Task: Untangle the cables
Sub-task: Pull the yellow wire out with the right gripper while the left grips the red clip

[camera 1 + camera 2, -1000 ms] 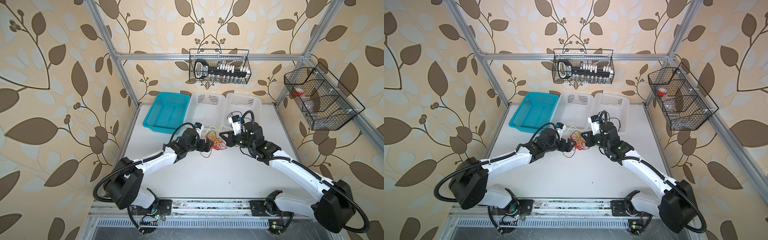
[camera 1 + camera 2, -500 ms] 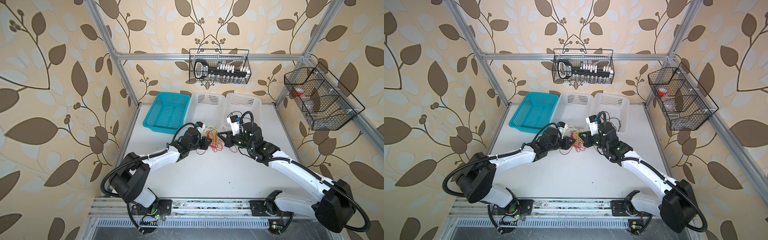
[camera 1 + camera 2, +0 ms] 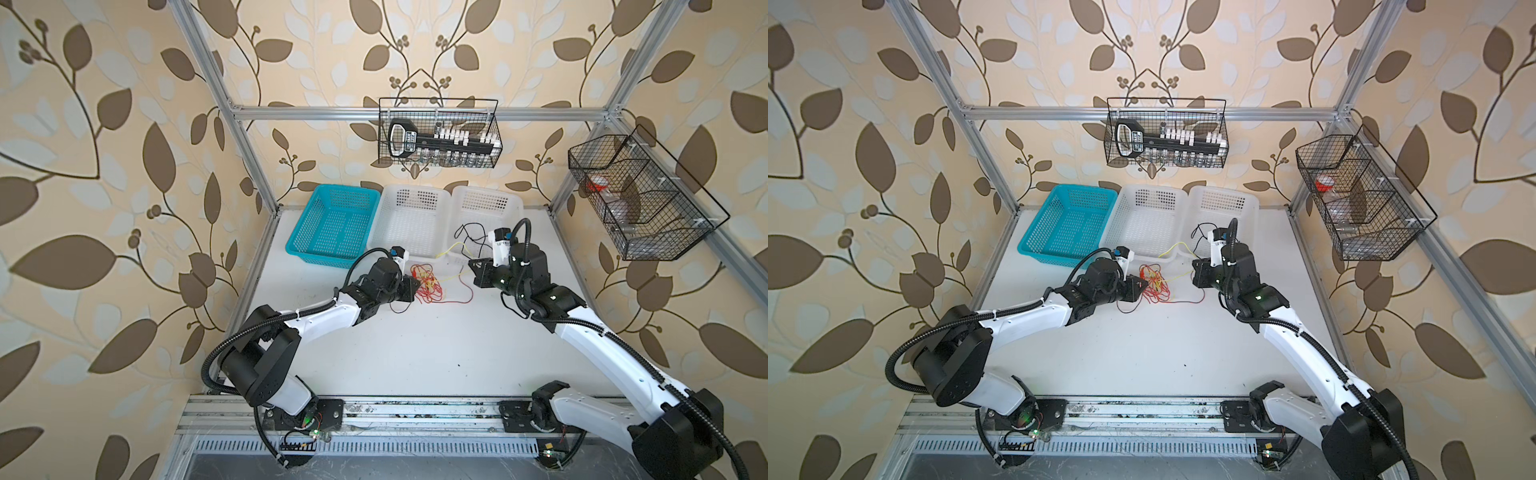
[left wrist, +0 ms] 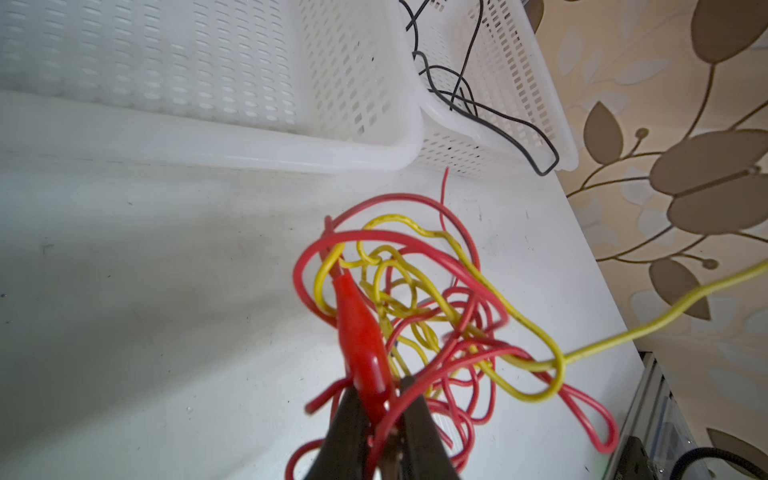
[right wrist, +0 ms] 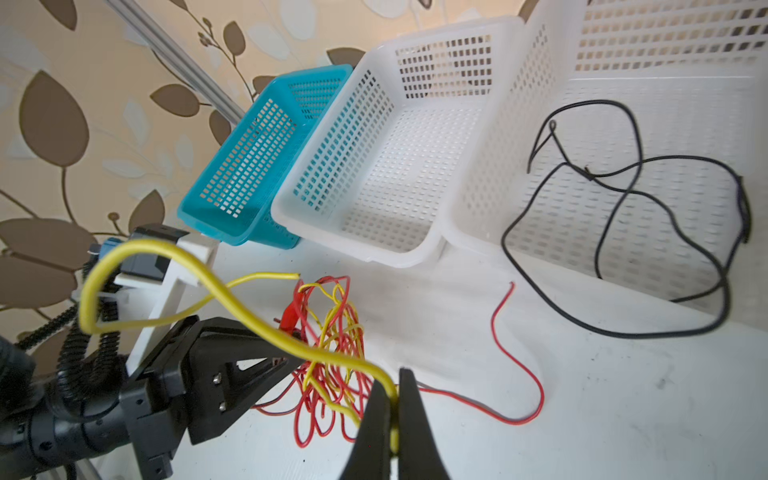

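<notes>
The cables lie as a tangle of red and yellow wire [image 3: 430, 286] [image 3: 1154, 284] on the white table, in front of the baskets. My left gripper [image 3: 415, 289] [image 4: 380, 384] sits at the tangle's left edge, shut on a red clip [image 4: 357, 324] and the red cable joined to it. My right gripper [image 3: 471, 270] [image 5: 393, 380] is to the right of the tangle, shut on a yellow cable [image 5: 199, 266] that runs taut back into it. A loose red end [image 5: 519, 374] trails on the table. A black cable [image 5: 623, 187] lies apart in the right white basket [image 3: 486, 203].
A blue basket [image 3: 332, 228] and a middle white basket [image 3: 409, 224] stand at the back beside the right one. Two black wire baskets hang on the frame, one at the back [image 3: 440, 137] and one at the right [image 3: 640, 199].
My left gripper was open and has closed on the red clip. My right gripper has drawn to the right with the yellow cable, stretching it out of the tangle.
</notes>
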Motion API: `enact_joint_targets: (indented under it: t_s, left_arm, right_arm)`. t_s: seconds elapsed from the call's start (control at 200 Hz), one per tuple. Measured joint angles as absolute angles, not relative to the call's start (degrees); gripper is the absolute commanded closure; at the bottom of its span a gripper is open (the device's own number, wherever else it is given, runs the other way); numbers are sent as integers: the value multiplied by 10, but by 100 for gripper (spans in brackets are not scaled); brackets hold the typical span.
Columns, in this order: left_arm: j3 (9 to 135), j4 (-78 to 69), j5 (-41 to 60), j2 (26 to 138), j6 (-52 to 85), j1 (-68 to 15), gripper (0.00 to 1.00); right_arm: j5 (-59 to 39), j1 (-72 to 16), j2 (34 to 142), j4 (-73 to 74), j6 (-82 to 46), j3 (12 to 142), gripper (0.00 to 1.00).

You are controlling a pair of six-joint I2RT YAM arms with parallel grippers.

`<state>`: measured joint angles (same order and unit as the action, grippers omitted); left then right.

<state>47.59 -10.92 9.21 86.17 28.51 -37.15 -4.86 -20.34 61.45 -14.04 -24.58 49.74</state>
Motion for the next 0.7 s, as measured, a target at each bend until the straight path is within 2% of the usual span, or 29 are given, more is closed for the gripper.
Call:
enact_joint_targets:
  t_s: [0.255,0.55,0.7]
  left_arm:
    - [477,-77,61,850,288,-361,100]
    - [484,-53,65,848,298,-343,100]
    - [470,14,25,848,314,-279,100]
  right_arm:
    - [-52,-119,564,-185,-246,489,100]
    - [-82,-66,540,-225,-243,486,100]
    - [-39,-10,510,-243,-235,489,100]
